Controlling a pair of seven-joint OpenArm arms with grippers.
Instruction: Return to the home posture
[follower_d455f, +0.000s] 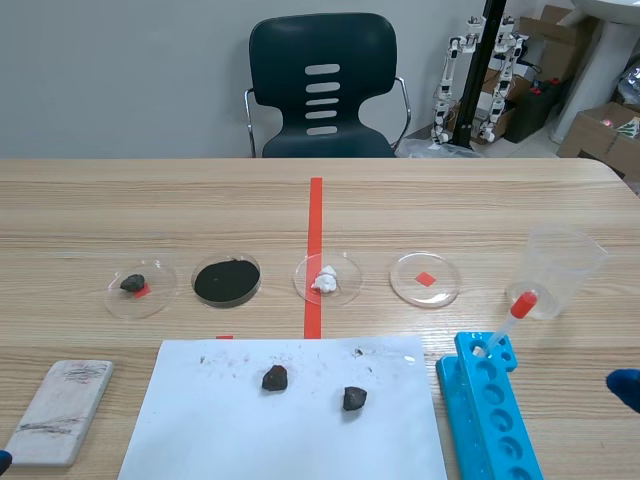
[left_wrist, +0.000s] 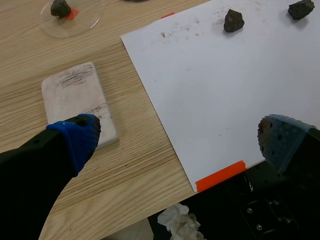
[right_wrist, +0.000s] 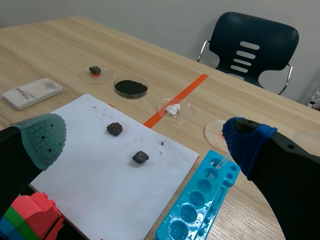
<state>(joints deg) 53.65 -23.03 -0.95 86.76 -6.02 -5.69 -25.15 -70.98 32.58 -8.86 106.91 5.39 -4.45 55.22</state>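
Left wrist view: paper (left_wrist: 225, 90) corner between fingers (left_wrist: 80, 137)

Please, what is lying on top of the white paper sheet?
Two rocks lie on the white paper sheet, apart: the left dark rock and the right dark rock. Small dark crumbs mark its far edge. Whatever lies under the sheet is covered.

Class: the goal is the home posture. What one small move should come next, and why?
Probably ease both arms back slightly, fingers apart. The left gripper and right gripper are open and empty, so nothing needs releasing, and in the scene view only their blue pads show at the edges.
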